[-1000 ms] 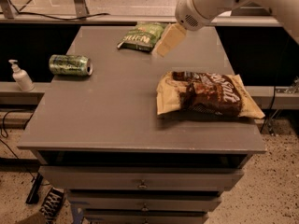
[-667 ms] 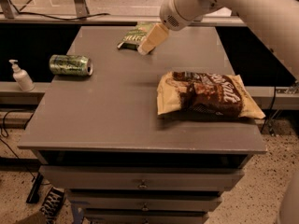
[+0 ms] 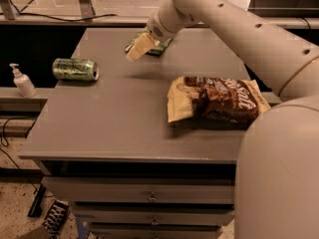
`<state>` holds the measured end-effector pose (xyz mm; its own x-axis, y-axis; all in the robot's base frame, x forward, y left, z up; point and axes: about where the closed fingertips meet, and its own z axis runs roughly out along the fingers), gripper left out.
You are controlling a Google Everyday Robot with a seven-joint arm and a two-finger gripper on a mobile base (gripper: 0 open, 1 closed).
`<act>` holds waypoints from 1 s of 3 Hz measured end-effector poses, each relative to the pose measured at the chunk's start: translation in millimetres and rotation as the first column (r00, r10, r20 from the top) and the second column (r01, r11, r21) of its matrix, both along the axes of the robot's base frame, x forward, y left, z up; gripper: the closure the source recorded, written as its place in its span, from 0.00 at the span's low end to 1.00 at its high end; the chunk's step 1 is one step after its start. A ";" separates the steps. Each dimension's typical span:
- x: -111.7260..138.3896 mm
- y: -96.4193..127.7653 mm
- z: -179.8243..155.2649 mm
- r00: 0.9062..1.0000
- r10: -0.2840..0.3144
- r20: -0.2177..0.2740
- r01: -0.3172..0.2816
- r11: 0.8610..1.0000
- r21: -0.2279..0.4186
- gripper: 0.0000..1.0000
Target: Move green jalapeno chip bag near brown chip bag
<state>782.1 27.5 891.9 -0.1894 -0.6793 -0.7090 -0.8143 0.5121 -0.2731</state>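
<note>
The green jalapeno chip bag (image 3: 162, 47) lies at the far middle of the grey table (image 3: 114, 118), mostly hidden behind my gripper. My gripper (image 3: 139, 47) hangs just above the bag's left part, its cream tip pointing down and left. The brown chip bag (image 3: 219, 101) lies flat at the right side of the table, well apart from the green bag and nearer the front. My arm reaches in from the right and covers the lower right corner of the view.
A green drink can (image 3: 75, 68) lies on its side at the table's left edge. A white pump bottle (image 3: 22, 81) stands on a lower ledge further left. Drawers (image 3: 149, 195) sit below the table front.
My gripper has moved left across the back of the table and now sits over the green bag. More of my arm fills the right side of the view. The bags have not moved.
</note>
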 end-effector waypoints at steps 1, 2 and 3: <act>12.0 5.6 -28.2 0.999 -0.031 -0.040 0.030 1.000 -0.006 0.00; 18.7 -0.5 -45.8 0.997 -0.058 -0.052 0.058 0.998 -0.011 0.18; 22.0 -5.5 -51.7 0.996 -0.076 -0.052 0.076 0.997 -0.008 0.41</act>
<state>804.1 22.0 840.2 -0.2773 -0.6658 -0.6927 -0.7864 0.5715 -0.2345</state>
